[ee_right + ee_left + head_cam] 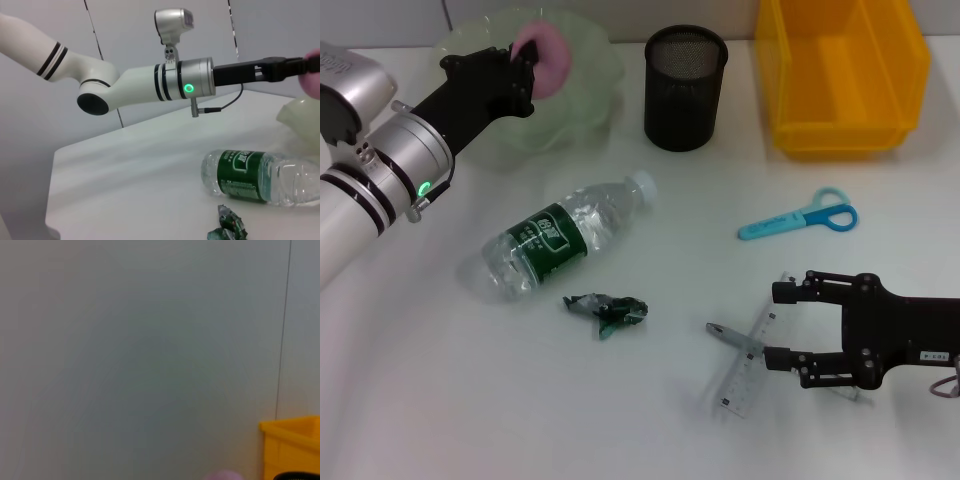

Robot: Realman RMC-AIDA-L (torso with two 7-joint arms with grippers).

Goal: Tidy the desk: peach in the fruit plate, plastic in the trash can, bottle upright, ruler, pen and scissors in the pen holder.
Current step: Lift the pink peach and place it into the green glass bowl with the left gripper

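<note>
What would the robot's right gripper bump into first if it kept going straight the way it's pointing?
Probably the pen lying across the clear ruler: the open right gripper points left along the table, and they lie just ahead of its fingertips. Beyond is the crumpled plastic.

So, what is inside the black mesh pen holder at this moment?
The black mesh pen holder shows only dark mesh at its opening; nothing sticks out. Its bottom cannot be seen. The scissors and ruler lie on the desk.

Peach [548, 58] half hidden — ruler [748, 362] partly covered.
</note>
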